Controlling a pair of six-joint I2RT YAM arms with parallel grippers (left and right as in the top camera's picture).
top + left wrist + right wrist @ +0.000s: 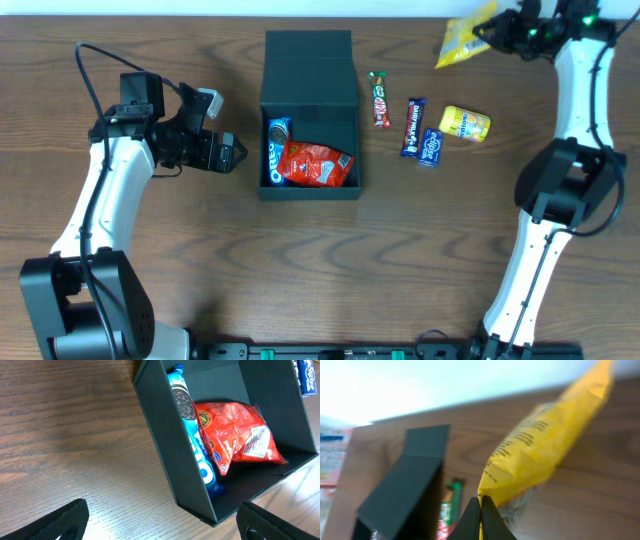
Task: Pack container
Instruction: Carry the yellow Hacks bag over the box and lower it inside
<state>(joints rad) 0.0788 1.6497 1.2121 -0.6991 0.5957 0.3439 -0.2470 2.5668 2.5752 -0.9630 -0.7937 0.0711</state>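
Dark wood bench carries the open container (318, 125), well apart from the right jaws, which are pinched shut on one end of a yellow packet (462, 36); its long axis runs away from them. The left jaws, far nearer, gape wide and empty just beside the container's wall. Bare floor inside shows at the lid end, likely the drop spot.

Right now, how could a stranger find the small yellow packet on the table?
From the black container, look right past the red bar and two blue bars. The small yellow packet lies last there; the bigger yellow bag hangs in the right gripper.
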